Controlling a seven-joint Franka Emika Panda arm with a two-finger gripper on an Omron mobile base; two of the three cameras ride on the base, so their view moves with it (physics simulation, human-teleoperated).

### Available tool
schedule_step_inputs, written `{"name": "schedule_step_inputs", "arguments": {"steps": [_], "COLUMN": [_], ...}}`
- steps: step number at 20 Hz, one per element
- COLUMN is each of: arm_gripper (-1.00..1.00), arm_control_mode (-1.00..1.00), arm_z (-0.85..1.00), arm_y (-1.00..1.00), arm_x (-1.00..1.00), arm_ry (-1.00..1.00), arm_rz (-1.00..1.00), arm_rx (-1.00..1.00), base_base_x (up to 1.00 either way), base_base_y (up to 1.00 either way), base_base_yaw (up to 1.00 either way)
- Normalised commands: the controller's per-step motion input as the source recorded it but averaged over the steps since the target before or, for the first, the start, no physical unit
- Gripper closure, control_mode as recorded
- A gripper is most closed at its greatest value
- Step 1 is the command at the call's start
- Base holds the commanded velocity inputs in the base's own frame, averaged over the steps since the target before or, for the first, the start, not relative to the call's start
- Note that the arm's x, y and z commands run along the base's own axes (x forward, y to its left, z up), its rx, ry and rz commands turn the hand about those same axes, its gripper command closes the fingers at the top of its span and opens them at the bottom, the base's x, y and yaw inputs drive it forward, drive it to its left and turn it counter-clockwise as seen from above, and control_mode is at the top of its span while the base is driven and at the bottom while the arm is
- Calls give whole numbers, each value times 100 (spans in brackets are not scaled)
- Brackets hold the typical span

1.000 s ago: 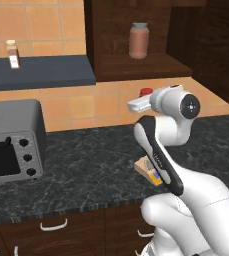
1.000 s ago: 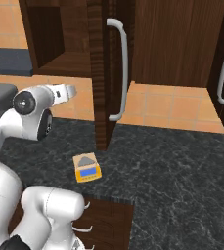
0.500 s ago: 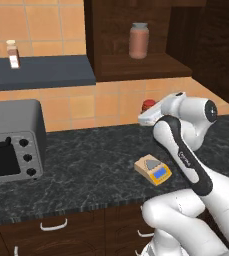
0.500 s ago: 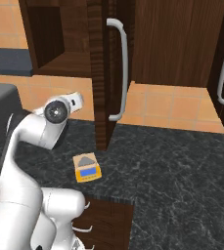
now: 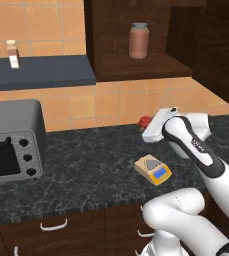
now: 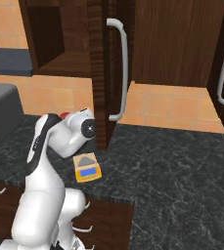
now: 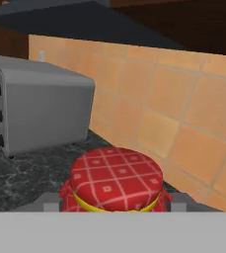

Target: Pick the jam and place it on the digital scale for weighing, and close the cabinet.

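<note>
Jam held in pincer.
We find the jam (image 7: 115,181) upright above the counter (image 5: 86,165), scale (image 5: 153,170) nearer us; pincer's closed on the jam.

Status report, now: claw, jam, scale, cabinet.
Claw closed, holding jam. Jam held above counter, not on digital scale. Cabinet door open.

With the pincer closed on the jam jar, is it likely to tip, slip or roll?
The jam looks squat and wide, so it probably won't tip. Its red checked cover looks like cloth, so gripping there may slip. It is held upright above the counter, so rolling seems unlikely.
</note>
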Motion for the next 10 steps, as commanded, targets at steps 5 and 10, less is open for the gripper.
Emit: {"name": "schedule_step_inputs", "arguments": {"steps": [5, 10], "arm_gripper": [100, 100], "arm_control_mode": [-100, -100], "arm_z": [-42, -41], "arm_y": [-31, -3], "arm_x": [16, 1], "arm_ry": [16, 11], "arm_rz": [21, 0], "arm_rx": [0, 0], "base_base_x": [0, 0], "base_base_y": [0, 0], "base_base_yaw": [0, 0]}}
